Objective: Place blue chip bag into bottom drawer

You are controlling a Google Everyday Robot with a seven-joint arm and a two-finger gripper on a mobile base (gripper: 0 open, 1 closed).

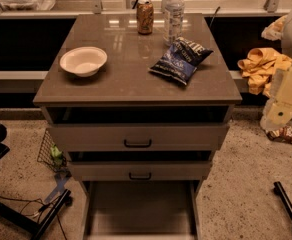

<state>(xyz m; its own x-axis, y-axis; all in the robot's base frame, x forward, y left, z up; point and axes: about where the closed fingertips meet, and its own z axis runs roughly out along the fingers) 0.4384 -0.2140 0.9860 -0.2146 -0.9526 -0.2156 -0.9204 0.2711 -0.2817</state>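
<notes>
Camera view: the single view looks down on the front of a three-drawer cabinet.
Desk [131, 81]: the flat brown cabinet top, which carries four things.
Blue chip bag [181, 59]: lies flat on the desk's right half, near the right edge, touching nothing but the surface.
White bowl [83, 60]: sits upright on the left half, well apart from the bag.
Can [145, 17]: stands upright at the back, just beside the water bottle [173, 18].
Bottom drawer [136, 209]: pulled far out towards the camera, with its plain floor showing.
Upper drawers: the top drawer [96, 136] and the middle drawer [101, 171] each stand slightly out.
Pincer [278, 115]: apparently the pale block at the low end of the arm by the right edge, beside the cabinet and well apart from the bag. Whether it is released or clenched, I cannot tell.
Yellow cloth [261, 66]: heaped behind the arm, to the right of the desk.
</notes>
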